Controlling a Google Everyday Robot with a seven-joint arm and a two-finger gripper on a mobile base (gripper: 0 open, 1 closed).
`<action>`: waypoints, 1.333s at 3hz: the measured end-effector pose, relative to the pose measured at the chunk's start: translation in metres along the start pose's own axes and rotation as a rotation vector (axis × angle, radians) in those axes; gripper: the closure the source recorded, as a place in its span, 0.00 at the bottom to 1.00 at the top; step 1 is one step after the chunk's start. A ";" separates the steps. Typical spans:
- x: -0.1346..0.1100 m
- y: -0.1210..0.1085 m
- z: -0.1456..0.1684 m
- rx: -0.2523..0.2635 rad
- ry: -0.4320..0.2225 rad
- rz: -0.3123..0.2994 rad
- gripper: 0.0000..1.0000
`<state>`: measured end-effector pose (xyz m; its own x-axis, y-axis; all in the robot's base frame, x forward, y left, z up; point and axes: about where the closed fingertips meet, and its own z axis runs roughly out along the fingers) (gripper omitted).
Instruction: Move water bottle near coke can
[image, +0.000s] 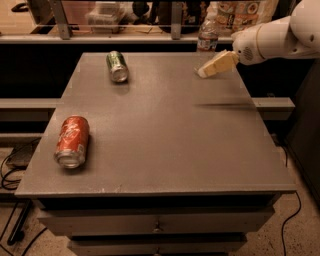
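Table (165, 145) with 2 cans, 1 bottle, 1 gripper.
Cans: 1 coke can (72, 141), lying on its side near the front left corner; 1 green can (117, 66), lying on its side at the far left. Bottle: 1 water bottle (207, 36), upright at the far edge, right of centre, well apart from the coke can. Gripper (205, 71): 1, reaching in from the right, just in front of the bottle; whether it is open, closed or holding anything cannot be told.
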<state>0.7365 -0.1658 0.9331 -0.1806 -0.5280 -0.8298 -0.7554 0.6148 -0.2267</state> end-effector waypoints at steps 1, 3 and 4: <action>0.011 0.001 -0.013 0.010 0.048 -0.008 0.00; 0.019 -0.009 -0.010 0.034 -0.001 0.076 0.00; 0.019 -0.009 -0.008 0.034 -0.001 0.080 0.00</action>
<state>0.7348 -0.1857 0.9227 -0.2392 -0.4756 -0.8465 -0.7168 0.6745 -0.1764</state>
